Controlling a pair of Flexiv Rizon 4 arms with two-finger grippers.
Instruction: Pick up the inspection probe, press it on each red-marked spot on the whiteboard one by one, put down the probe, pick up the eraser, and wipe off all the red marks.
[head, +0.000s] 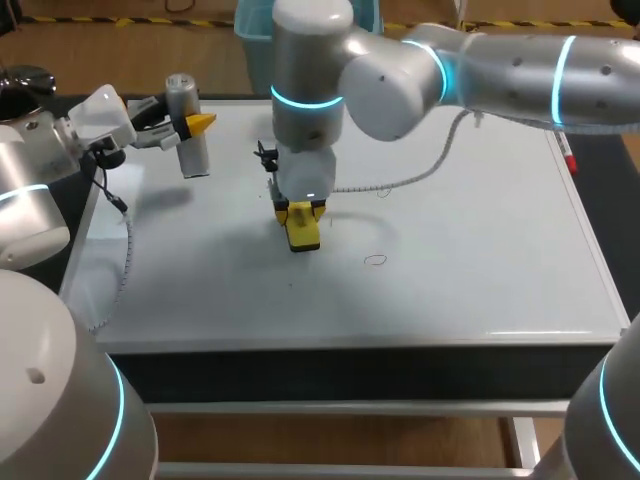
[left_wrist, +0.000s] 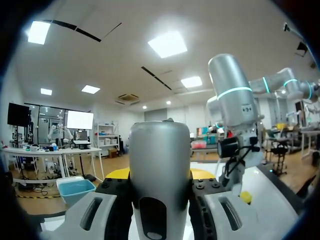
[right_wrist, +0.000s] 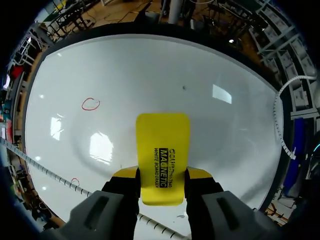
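Note:
The silver cylindrical probe (head: 187, 120) stands upright over the whiteboard's far left corner, with my left gripper (head: 190, 128) shut on it. In the left wrist view the probe (left_wrist: 160, 165) fills the space between the fingers of the left gripper (left_wrist: 160, 175). My right gripper (head: 300, 212) points down over the middle of the whiteboard (head: 480, 260), shut on the yellow eraser (head: 302, 232). I cannot tell whether the eraser touches the board. In the right wrist view the eraser (right_wrist: 163, 155) sticks out ahead of the right gripper (right_wrist: 162, 176). Small red rings (head: 375, 260) (head: 383, 192) lie right of the eraser; one ring (right_wrist: 90, 103) is well off to the side.
A red marker pen (head: 567, 152) lies along the whiteboard's right edge. A coiled white cable (head: 385, 184) hangs from my right arm across the board. The left arm's cable (head: 125, 250) trails along the left edge.

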